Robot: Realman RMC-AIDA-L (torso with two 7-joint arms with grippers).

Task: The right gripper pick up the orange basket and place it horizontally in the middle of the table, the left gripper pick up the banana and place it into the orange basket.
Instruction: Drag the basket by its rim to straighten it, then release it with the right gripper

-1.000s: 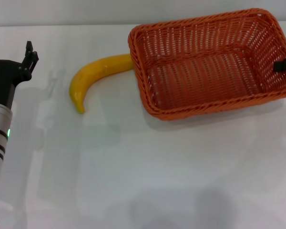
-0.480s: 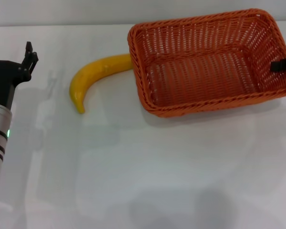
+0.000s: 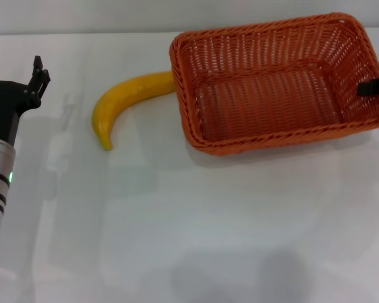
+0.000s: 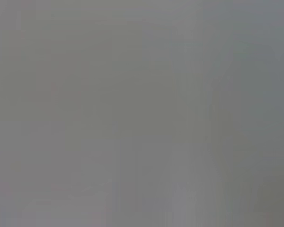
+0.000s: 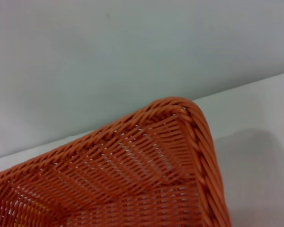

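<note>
Head view: right pincer (image 3: 374, 86) grips orange basket (image 3: 278, 82); banana (image 3: 127, 100) outside, touching it.

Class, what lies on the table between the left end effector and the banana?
Only bare table lies between the left end effector and the banana, in the head view.

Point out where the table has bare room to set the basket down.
The table is bare across the near half, in front of the basket and banana. The far side is crowded: the banana's end touches the basket.
</note>
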